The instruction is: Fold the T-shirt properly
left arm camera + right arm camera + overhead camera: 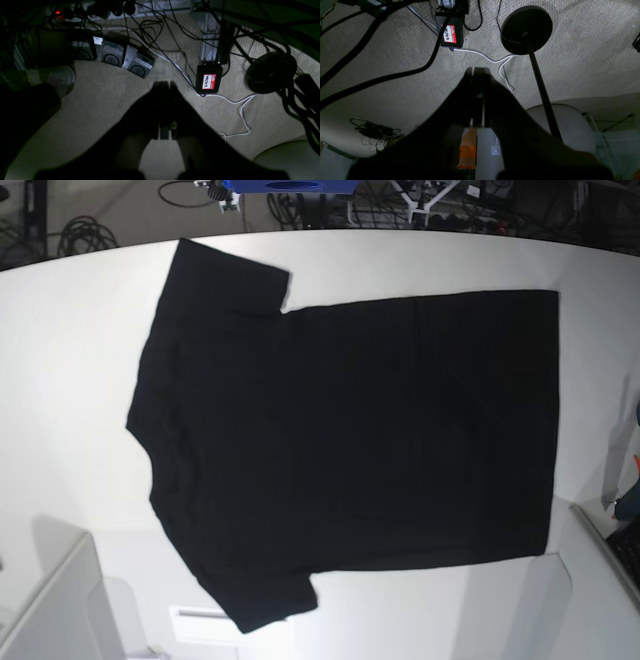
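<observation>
The T-shirt lies spread flat on the white table in the base view, plain black side up, with no print showing. Its collar end and both short sleeves point toward the left of that view, one sleeve near the far table edge and one near the close edge, while the straight hem runs along the right. The cloth looks smooth, with only faint creases around the shoulders.

Neither arm reaches over the shirt in the base view. Both wrist cameras look down at a beige carpeted floor rather than at the table.

The left gripper shows as a dark silhouette in its wrist view, its two fingers pressed together at the tips with nothing between them. Beyond it sit a small black box with a red name sticker (the handwriting reads "Walter"), a white cable and a row of grey pedals.

The right gripper is likewise dark against the carpet, its fingers brought together and holding nothing. Ahead of it stand the round black base of a stand with its pole running toward the camera, the same labelled box, and a thick black cable curving across the floor.
</observation>
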`<action>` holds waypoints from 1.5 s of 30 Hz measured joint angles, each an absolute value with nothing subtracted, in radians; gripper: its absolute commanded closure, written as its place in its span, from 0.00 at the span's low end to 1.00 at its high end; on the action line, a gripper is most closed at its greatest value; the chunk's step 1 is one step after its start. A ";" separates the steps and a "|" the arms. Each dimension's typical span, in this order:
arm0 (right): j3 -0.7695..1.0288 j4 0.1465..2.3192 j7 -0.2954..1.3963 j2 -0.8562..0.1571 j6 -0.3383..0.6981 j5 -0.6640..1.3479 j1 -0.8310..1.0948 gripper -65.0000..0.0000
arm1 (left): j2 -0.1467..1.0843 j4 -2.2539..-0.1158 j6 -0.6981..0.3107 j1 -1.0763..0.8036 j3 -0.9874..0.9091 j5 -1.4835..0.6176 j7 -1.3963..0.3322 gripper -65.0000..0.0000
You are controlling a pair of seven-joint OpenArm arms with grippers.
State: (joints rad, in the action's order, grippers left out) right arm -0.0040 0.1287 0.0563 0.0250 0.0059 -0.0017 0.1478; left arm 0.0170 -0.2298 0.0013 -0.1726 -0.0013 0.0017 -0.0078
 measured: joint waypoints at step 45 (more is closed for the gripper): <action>0.326 1.329 0.308 0.094 -0.004 0.000 0.823 1.00 | 0.264 -1.230 -0.021 -0.963 -0.088 -0.228 -0.020 1.00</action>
